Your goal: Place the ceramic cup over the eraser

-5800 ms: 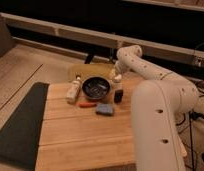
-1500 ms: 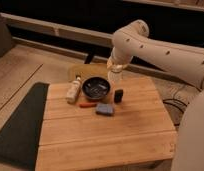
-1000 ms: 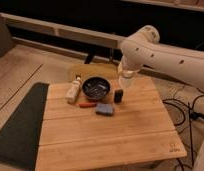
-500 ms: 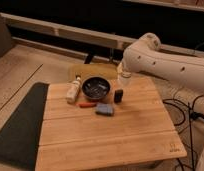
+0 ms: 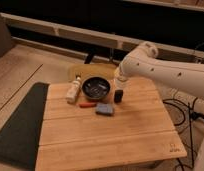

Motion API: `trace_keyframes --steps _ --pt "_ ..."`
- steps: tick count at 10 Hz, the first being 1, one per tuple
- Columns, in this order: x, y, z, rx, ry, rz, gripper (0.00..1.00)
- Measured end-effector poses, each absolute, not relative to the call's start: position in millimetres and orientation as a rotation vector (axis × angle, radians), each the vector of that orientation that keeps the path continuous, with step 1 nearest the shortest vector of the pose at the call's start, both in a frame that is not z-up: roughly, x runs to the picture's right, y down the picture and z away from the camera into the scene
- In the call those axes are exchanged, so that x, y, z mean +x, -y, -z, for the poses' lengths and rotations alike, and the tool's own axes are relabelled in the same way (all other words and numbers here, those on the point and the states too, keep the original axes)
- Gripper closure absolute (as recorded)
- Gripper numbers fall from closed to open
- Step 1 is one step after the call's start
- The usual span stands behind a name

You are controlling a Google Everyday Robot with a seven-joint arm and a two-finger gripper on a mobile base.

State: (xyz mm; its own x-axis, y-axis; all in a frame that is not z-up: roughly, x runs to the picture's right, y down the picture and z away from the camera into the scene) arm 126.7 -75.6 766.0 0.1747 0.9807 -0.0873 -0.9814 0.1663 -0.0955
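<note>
Tool (image 5: 118, 82) hangs well above the eraser (image 5: 118, 96), its 2 jaws closed on the ceramic cup (image 5: 118, 87) (a pale shape, hard to separate from the wrist). That alignment suits lowering the cup over the block, which stands on the surface (image 5: 105, 135) beside the dark bowl (image 5: 96, 87).

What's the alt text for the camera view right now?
A white robot arm reaches in from the right, its end effector shut on what looks like the ceramic cup, well above the black eraser on a wooden table. Beside it: dark bowl, cream bottle, red pen, blue pad.
</note>
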Motion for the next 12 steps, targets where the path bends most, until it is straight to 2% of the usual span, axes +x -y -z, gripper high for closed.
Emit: trace_keyframes --steps 12 --pt "123.1 48.1 -805.7 -0.19 -0.031 -1.371 1.0"
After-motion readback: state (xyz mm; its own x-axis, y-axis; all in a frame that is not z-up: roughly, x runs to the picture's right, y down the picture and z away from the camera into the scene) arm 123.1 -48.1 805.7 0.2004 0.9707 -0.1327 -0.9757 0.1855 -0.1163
